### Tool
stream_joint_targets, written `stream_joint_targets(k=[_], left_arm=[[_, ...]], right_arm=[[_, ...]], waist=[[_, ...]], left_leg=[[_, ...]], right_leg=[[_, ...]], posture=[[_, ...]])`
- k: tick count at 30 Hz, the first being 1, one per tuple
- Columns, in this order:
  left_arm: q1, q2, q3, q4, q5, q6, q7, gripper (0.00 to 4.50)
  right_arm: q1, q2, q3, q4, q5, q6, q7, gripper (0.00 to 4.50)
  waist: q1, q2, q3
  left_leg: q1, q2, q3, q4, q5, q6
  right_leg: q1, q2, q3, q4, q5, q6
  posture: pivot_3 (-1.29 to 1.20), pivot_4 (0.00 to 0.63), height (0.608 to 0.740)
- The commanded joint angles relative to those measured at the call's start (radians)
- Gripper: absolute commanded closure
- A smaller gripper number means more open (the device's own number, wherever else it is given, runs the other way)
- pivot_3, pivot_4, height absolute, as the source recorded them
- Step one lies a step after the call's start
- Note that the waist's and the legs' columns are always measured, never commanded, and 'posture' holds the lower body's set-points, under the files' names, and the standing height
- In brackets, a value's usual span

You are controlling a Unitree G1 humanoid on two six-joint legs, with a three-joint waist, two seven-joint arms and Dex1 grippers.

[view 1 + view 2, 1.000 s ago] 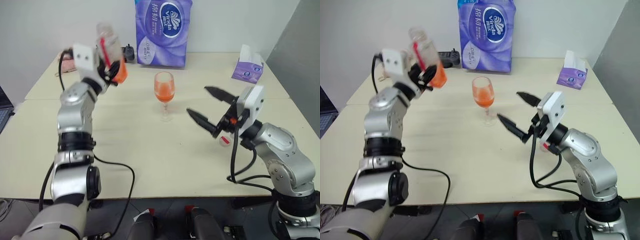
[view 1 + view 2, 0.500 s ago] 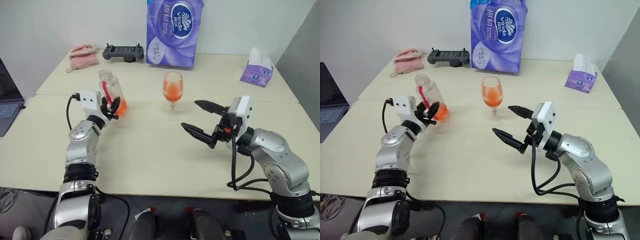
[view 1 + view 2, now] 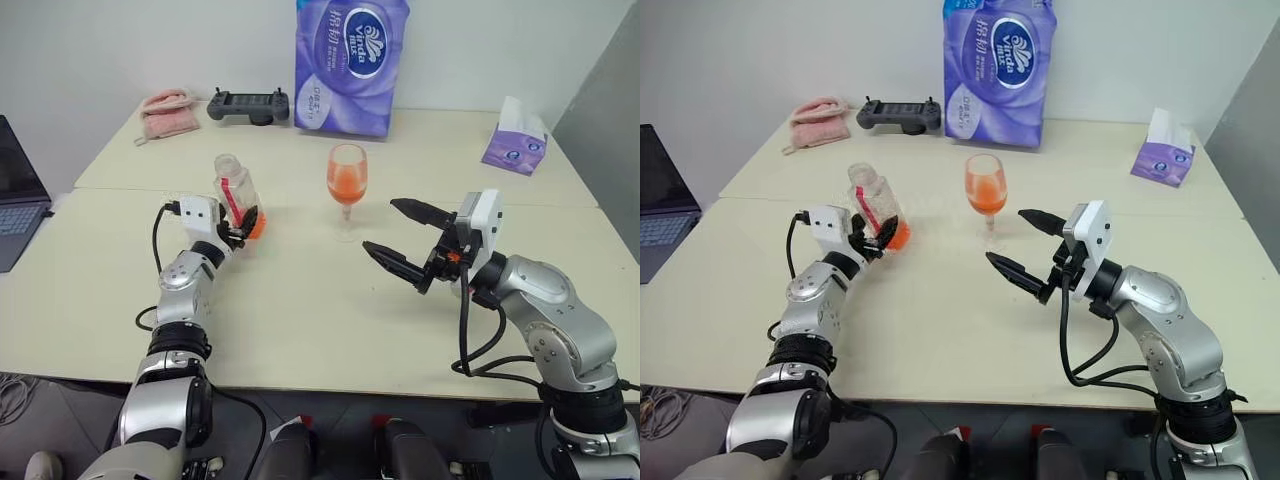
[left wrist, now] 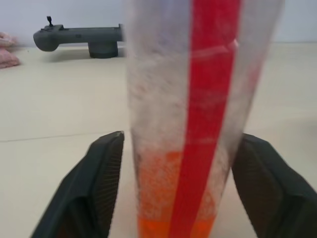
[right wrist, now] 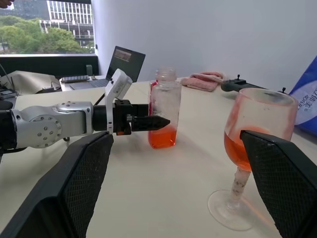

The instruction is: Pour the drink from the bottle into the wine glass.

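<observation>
The one readable brand is "Vinda", in white on a dark blue oval near the top of the tall purple tissue pack (image 3: 350, 62), which stands behind the wine glass (image 3: 347, 180). Smaller white characters on its label panel cannot be read.

Bottle (image 3: 876, 208) stands upright on tabletop (image 3: 940, 310), orange drink (image 3: 897, 236) at its base, left gripper (image 3: 878, 241) around it. Wine glass (image 3: 985, 192) part-filled nearby. Right gripper (image 3: 1022, 245) jaws spread, holding nothing.
</observation>
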Motion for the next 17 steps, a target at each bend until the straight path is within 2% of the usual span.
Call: stream_joint_targets(k=[1,6,9,11,14,17], left_arm=[[0.035,0.017,0.005,-0.046,0.001,0.005,0.012,0.02],[0.177,0.024,0.001,-0.206,0.005,0.091,0.045,0.02],[0.311,0.025,-0.012,-0.399,0.009,0.211,0.078,0.02],[0.438,0.025,-0.033,-0.594,0.032,0.319,0.117,0.02],[0.553,0.026,-0.045,-0.807,0.041,0.444,0.161,0.02],[0.606,0.016,-0.014,-0.956,0.021,0.551,0.216,0.02]], right_arm=[[0.021,-0.016,-0.009,-0.054,-0.003,-0.014,0.005,0.00],[0.110,-0.052,-0.010,-0.068,-0.042,-0.018,-0.002,0.00],[0.199,-0.090,-0.024,-0.083,-0.125,0.003,-0.062,0.00],[0.258,-0.057,-0.062,-0.109,-0.184,0.100,-0.221,0.00],[0.301,0.037,-0.109,-0.150,-0.232,0.231,-0.418,0.00],[0.329,0.112,-0.122,-0.184,-0.290,0.298,-0.541,0.00]], waist=[[0.000,0.000,0.000],[-0.005,0.000,0.000],[-0.003,0.000,-0.001],[-0.003,0.000,-0.002],[-0.003,0.001,-0.006],[0.000,0.003,-0.008]], left_leg=[[0.000,0.000,0.000,0.000,0.000,0.000],[0.001,0.001,0.000,-0.001,0.000,0.000],[0.001,0.001,0.000,-0.001,0.000,0.001],[0.001,0.001,0.000,-0.002,0.000,0.000],[0.002,0.001,0.000,-0.002,0.000,-0.001],[0.002,0.001,-0.001,-0.003,0.000,0.000]], right_leg=[[0.000,0.000,0.000,0.000,0.000,0.000],[0.000,-0.001,0.001,0.000,0.000,0.000],[0.000,-0.001,0.001,0.000,0.000,0.000],[0.001,-0.003,0.003,-0.002,0.000,0.000],[0.001,-0.005,0.004,-0.002,0.000,0.000],[0.002,-0.005,0.004,-0.001,0.000,0.000]], posture=[[0.00,0.150,0.740],[0.00,0.150,0.740],[0.00,0.150,0.740],[0.00,0.150,0.740],[0.00,0.150,0.740],[0.00,0.150,0.740]])
